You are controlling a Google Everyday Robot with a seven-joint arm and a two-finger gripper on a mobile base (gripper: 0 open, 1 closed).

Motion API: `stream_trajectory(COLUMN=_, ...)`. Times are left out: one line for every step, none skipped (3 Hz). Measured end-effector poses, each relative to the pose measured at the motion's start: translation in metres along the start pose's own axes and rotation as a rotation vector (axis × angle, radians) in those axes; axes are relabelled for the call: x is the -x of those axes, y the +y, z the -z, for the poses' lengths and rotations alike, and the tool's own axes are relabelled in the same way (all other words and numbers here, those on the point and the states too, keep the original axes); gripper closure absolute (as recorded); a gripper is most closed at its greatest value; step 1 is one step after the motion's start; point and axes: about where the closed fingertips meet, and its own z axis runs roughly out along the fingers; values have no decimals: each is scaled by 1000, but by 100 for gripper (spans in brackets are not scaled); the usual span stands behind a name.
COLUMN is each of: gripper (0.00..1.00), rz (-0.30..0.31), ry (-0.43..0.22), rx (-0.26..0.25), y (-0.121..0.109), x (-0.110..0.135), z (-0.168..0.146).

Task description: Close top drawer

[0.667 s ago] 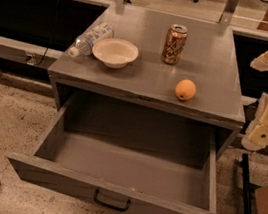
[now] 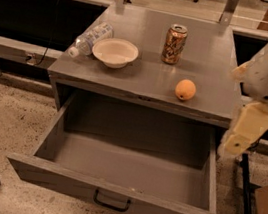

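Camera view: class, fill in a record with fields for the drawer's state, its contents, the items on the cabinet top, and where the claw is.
top drawer: pulled far out, not yet closed
contents: nothing visible inside
handle: black bar, centred on the front
cabinet top: white bowl; plastic bottle on its side beside the bowl; drink can upright; orange near the front edge
claw: by the cabinet's right front corner, away from the handle

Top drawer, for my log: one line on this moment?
wide grey top drawer: open, empty | cream gripper: right of grey cabinet, away from black handle | close: pending
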Motion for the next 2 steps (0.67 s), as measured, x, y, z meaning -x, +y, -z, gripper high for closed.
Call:
stream_trajectory(gripper=0, rz=17, ry=-67, rx=44, y=31, x=32, z=-51)
stream_trajectory(gripper=0, rz=19, ry=-65, rx=49, y=37, x=32, z=-70)
